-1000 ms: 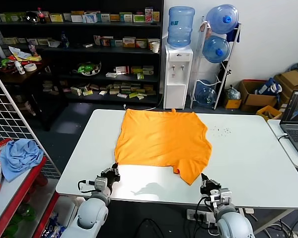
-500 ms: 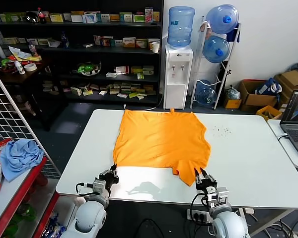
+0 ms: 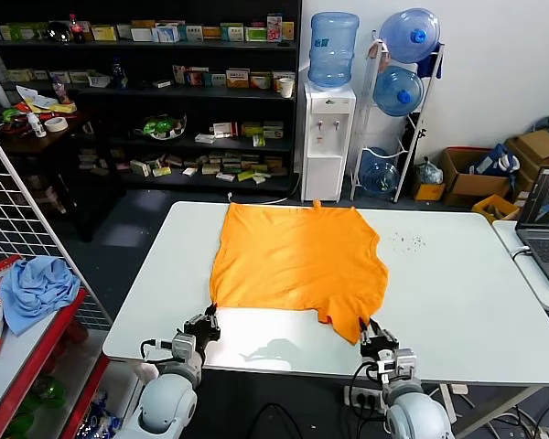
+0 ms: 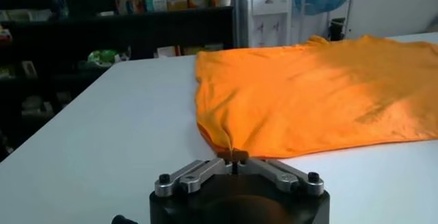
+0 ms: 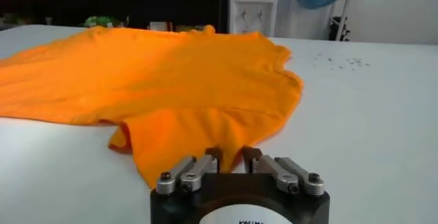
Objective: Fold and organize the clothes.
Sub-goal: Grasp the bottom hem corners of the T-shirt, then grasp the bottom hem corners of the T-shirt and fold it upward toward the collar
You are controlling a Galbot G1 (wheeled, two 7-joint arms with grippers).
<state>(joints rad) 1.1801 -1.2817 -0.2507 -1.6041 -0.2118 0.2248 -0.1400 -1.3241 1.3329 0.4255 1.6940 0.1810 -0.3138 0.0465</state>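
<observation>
Soft orange T-shirt lies mostly flat on the smooth white table — left gripper pinches its near corner, right gripper is closing on the sleeve tip.

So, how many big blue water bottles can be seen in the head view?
4: one on the dispenser, two on the upper rack, one on its lowest shelf. Others may be hidden.
</observation>
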